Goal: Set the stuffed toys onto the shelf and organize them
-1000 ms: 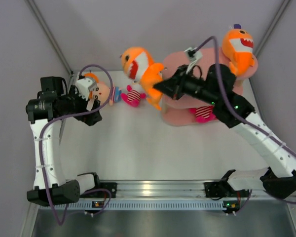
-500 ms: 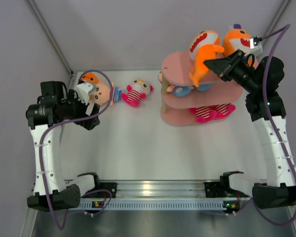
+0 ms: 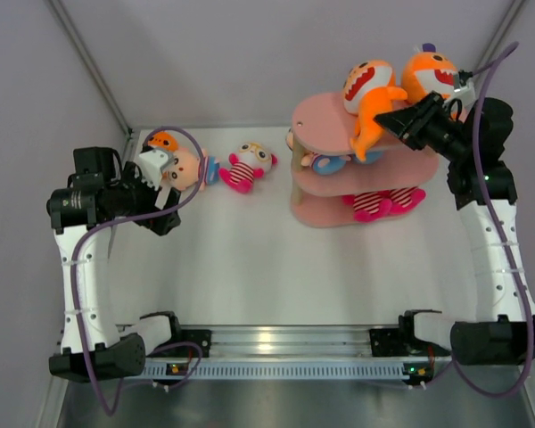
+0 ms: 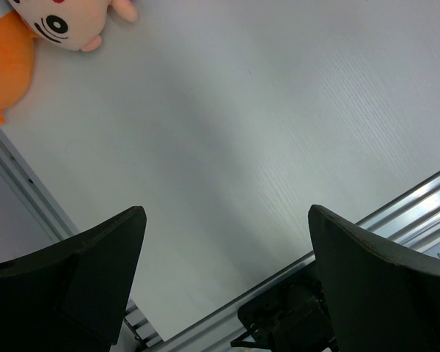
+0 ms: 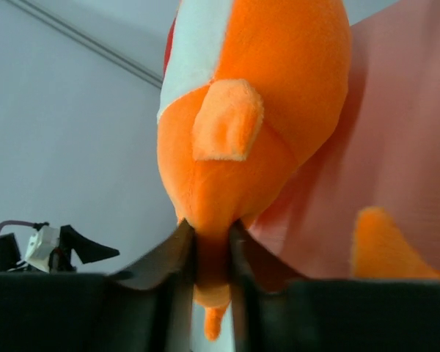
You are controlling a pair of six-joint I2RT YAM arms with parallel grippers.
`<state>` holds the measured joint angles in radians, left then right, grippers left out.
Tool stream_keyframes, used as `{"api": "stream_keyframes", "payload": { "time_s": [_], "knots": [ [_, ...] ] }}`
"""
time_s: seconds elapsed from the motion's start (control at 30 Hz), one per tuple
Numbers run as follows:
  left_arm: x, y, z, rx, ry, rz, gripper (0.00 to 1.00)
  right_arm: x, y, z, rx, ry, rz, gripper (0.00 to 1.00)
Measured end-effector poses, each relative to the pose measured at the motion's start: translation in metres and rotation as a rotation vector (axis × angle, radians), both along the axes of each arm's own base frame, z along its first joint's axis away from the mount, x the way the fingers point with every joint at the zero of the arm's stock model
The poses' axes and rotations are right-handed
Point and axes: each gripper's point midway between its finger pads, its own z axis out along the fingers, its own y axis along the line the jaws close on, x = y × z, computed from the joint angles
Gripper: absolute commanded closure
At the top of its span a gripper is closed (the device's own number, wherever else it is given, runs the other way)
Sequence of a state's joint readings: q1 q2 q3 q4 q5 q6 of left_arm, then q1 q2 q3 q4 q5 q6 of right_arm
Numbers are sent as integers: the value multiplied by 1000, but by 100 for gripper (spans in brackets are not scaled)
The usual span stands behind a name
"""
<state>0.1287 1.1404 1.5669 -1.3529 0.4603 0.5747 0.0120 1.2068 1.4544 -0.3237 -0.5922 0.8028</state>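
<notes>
The pink three-tier shelf point(image 3: 314, 125) stands at the far right. My right gripper point(image 3: 390, 118) is opening around the tail of an orange shark plush point(image 3: 369, 94), which lies on the top board beside a second shark point(image 3: 431, 76). In the right wrist view the jaws are around the shark's tail point(image 5: 214, 253) over the pink board point(image 5: 403, 147). A blue doll point(image 3: 325, 162) lies on the middle board and a striped doll point(image 3: 374, 203) on the bottom one. A striped doll point(image 3: 247, 166) and a beige-headed doll point(image 3: 185, 167) lie on the table. My left gripper point(image 3: 165, 187) is open and empty beside that doll's head point(image 4: 62, 22).
An orange toy point(image 3: 163, 140) lies at the far left corner behind my left wrist. The aluminium rail point(image 3: 276, 341) runs along the near edge, and grey walls enclose the table.
My right gripper carried the shark from left of the shelf up onto the top board and has lowered it slightly. The left arm has not moved.
</notes>
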Motion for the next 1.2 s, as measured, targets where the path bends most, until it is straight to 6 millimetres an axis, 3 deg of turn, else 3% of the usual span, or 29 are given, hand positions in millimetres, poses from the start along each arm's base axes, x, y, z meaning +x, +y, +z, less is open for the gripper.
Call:
{"api": "stream_keyframes", "payload": {
  "time_s": [0.03,0.13,0.23,0.4,0.6,0.7,0.8,0.87,0.97,1.07,1.2],
  "knots": [
    [0,0,0,0,0,0,2,1,-5,-1,-2,6,-17,56],
    [0,0,0,1,0,0,2,4,-18,-6,-24,18,-61,46],
    [-1,0,0,0,-3,-1,2,0,-23,-2,-60,16,-84,43],
    [-4,-4,3,-13,-14,-12,2,-11,-33,22,-127,-49,-138,36],
    [-5,-4,2,-17,-12,-14,2,-34,-47,42,-205,-120,-219,36],
    [-5,-4,-6,-21,16,-8,9,-43,-46,45,-239,-142,-234,36],
    [4,2,-19,-18,79,37,24,-51,-38,46,-275,-165,-222,37],
    [21,11,-26,2,110,91,25,-56,-31,48,-304,-192,-208,37],
    [67,29,-36,54,120,186,21,-66,-14,51,-344,-241,-159,37],
    [127,54,-50,136,114,297,21,-80,4,54,-380,-299,-93,37],
    [202,86,-75,235,111,425,19,-87,11,48,-428,-334,-60,37]
  ]
}}
